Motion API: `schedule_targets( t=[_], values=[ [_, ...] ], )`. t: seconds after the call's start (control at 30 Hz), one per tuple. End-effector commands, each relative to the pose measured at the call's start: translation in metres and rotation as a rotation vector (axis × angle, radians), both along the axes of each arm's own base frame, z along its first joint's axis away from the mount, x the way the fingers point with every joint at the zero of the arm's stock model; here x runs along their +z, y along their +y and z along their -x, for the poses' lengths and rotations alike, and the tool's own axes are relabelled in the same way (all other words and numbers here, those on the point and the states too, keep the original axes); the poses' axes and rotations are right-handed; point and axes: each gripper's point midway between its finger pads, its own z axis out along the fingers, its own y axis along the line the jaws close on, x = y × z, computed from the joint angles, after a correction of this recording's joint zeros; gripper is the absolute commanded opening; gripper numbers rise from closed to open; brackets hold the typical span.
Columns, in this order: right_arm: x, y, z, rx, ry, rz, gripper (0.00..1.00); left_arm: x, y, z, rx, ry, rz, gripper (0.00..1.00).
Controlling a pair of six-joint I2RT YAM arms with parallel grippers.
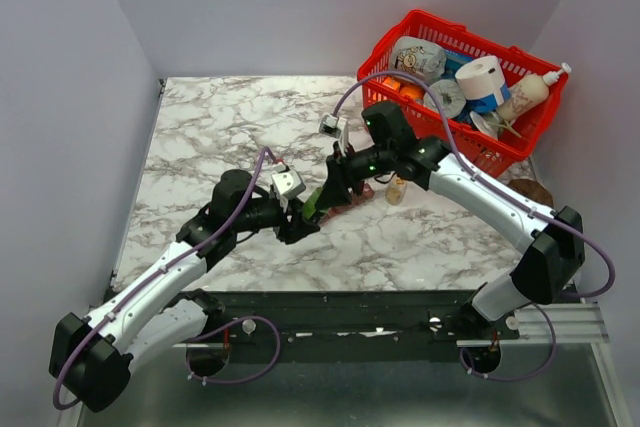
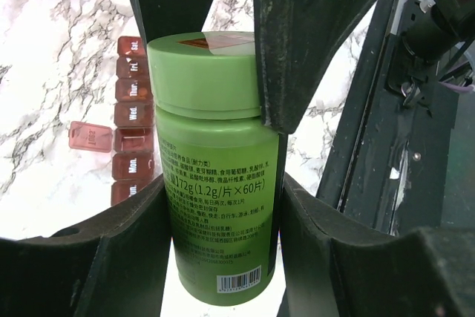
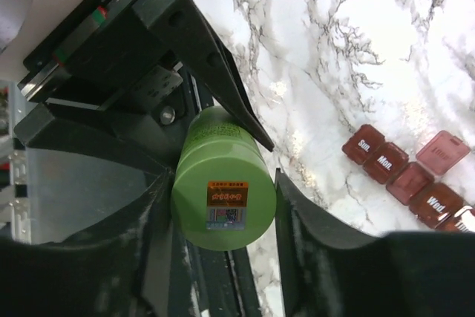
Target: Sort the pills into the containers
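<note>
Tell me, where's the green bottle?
Top view: the green bottle hangs over the table centre, held by the left end effector at its body and the right end effector at its cap, near the pill organiser.

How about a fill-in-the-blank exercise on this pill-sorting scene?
The left gripper holds a ___ bottle. The right gripper closes around the bottle's ___. The pill organiser has ___ lid flipped open. The basket is ___.
Missing: green; cap; one; red.
</note>
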Motion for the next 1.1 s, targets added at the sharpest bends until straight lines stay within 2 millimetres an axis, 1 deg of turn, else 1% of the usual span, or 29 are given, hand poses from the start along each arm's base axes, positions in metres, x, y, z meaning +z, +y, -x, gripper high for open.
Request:
schedule_targets(
  t=[0.0,0.03,0.07,0.1,0.13,0.17,0.2,0.23,0.27,0.3,0.33,0.37,0.4,0.5,0.67,0.77,0.8,0.83,0.9,0.93,1.0,1.03,1.07],
  values=[
    [0.018,0.006,0.023,0.131,0.039,-0.077,0.22,0.019,-0.002,-0.009,0.010,-0.058,0.024,0.00],
    [0.021,0.007,0.026,0.157,0.043,-0.089,0.19,0.019,-0.002,-0.009,-0.002,-0.075,0.015,0.00],
    [0.023,0.006,0.030,0.198,0.026,-0.100,0.19,0.019,-0.003,-0.004,-0.036,-0.084,0.017,0.00],
    [0.036,0.007,0.040,0.325,-0.053,-0.173,0.18,0.019,-0.004,-0.001,-0.058,-0.088,0.016,0.00],
    [0.032,0.002,0.051,0.398,-0.045,-0.177,0.19,0.015,-0.004,0.004,-0.083,-0.081,0.007,0.00],
    [0.034,0.000,0.057,0.463,-0.094,-0.201,0.19,0.014,-0.004,0.006,-0.107,-0.096,0.001,0.00],
    [0.036,-0.001,0.058,0.567,-0.261,-0.262,0.19,0.012,-0.004,0.007,-0.119,-0.094,-0.009,0.00],
    [0.035,-0.009,0.068,0.624,-0.294,-0.276,0.21,0.010,-0.004,0.009,-0.131,-0.087,-0.012,0.00],
    [0.034,-0.009,0.068,0.668,-0.381,-0.309,0.21,0.010,-0.004,0.011,-0.144,-0.085,-0.012,0.00],
    [0.031,-0.008,0.062,0.705,-0.520,-0.329,0.21,0.009,-0.006,0.015,-0.172,-0.075,-0.002,0.00],
    [0.033,-0.004,0.057,0.721,-0.618,-0.357,0.22,0.009,-0.007,0.017,-0.183,-0.070,0.003,0.00],
    [0.028,-0.005,0.055,0.724,-0.674,-0.361,0.22,0.010,-0.008,0.018,-0.195,-0.065,0.007,0.00],
    [0.028,-0.001,0.047,0.725,-0.740,-0.354,0.23,0.008,-0.009,0.019,-0.204,-0.051,0.008,0.00],
    [0.033,0.008,0.033,0.710,-0.733,-0.319,0.22,0.008,-0.010,0.019,-0.207,-0.043,0.012,0.00],
    [0.033,0.007,0.038,0.701,-0.669,-0.333,0.27,0.013,-0.011,0.019,-0.209,-0.068,0.023,0.00],
    [0.028,0.004,0.042,0.698,-0.640,-0.327,0.31,0.015,-0.010,0.020,-0.214,-0.076,0.028,0.00],
    [0.026,0.003,0.042,0.695,-0.628,-0.320,0.33,0.016,-0.010,0.021,-0.214,-0.078,0.030,0.00],
    [0.022,0.002,0.043,0.697,-0.612,-0.314,0.41,0.015,-0.010,0.020,-0.212,-0.078,0.029,0.00],
    [0.018,0.001,0.046,0.707,-0.591,-0.312,0.52,0.017,-0.009,0.020,-0.205,-0.081,0.035,0.00],
    [0.014,0.000,0.047,0.709,-0.556,-0.304,0.61,0.018,-0.010,0.019,-0.201,-0.087,0.040,0.00],
    [0.012,0.001,0.047,0.693,-0.498,-0.288,0.69,0.021,-0.009,0.017,-0.185,-0.090,0.049,0.00],
    [0.012,0.002,0.046,0.683,-0.480,-0.277,0.82,0.022,-0.010,0.017,-0.181,-0.094,0.053,0.00],
    [0.012,0.003,0.044,0.671,-0.466,-0.267,0.85,0.023,-0.009,0.016,-0.176,-0.098,0.055,0.00]
  ],
)
